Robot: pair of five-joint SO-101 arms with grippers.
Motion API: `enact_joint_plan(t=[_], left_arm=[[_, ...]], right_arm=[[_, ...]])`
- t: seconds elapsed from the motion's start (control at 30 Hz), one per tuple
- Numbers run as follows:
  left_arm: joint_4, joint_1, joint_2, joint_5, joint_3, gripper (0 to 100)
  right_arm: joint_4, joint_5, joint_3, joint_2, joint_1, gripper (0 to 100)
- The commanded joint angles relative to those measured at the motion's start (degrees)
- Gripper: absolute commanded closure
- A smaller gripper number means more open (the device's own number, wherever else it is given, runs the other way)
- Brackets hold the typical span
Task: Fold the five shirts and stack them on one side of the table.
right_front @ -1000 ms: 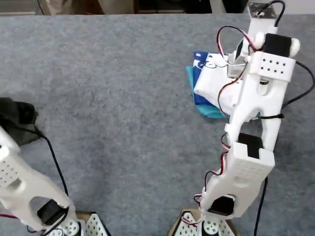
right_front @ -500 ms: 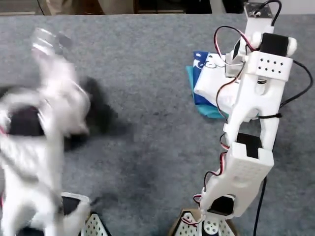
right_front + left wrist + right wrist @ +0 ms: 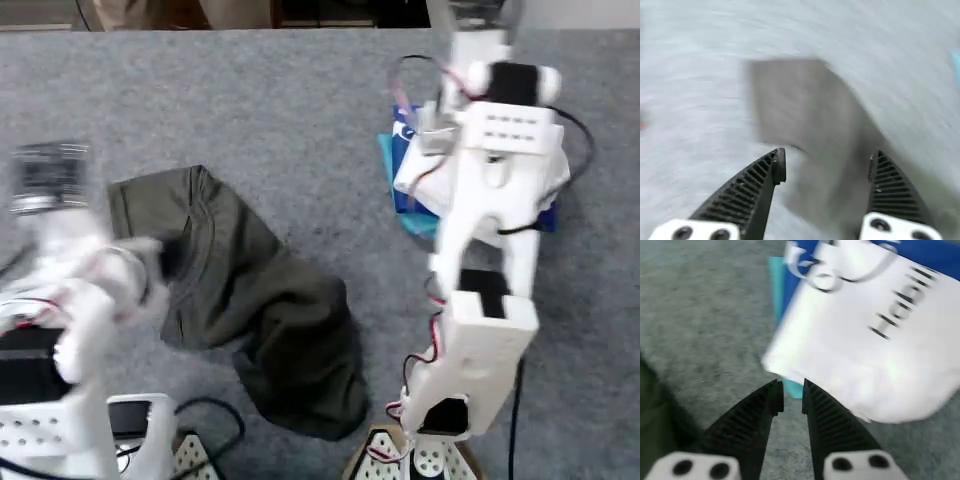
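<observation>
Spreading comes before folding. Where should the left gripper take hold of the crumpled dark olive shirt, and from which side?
Grip the dark olive shirt probably at its far-left corner, left gripper coming from the left: that edge lies flat and straight, while the near end is bunched.

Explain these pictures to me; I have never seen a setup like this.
Two white robot arms sit side by side at a grey table. One picture looks down from a fixed camera above. The other two come from cameras on each arm's wrist, looking past its two black fingers. A crumpled dark green shirt lies unfolded toward the left. On the right sits a stack of folded shirts, white on top, blue and teal beneath. The left gripper is open above the dark shirt. The right gripper, fingers almost together, is at the stack's edge. Neither holds anything.
</observation>
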Motion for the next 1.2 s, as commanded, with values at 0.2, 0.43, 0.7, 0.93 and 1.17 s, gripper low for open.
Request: enact_joint_plan(t=[0.2, 0.43, 0.7, 0.93, 1.17], left_arm=[[-25.93, -45.27, 18.86, -7.56, 18.64, 72], [-24.18, -49.67, 30.9, -8.79, 12.22, 72], [-21.1, -49.49, 33.19, -8.35, 8.7, 72], [-21.27, -49.14, 33.45, -7.65, 8.62, 72], [-21.19, -47.38, 33.63, -7.3, 8.35, 72]], right_arm=[[-0.35, -0.53, -2.33, 0.22, -34.15, 77.7], [-3.87, -0.53, -2.51, 14.02, -49.19, 52.7], [-7.74, -0.53, -5.49, 26.86, -48.92, 63.8], [1.32, -0.53, -19.12, 28.26, -43.47, 95.8], [1.14, -0.62, -27.12, 18.07, -42.07, 99.8]])
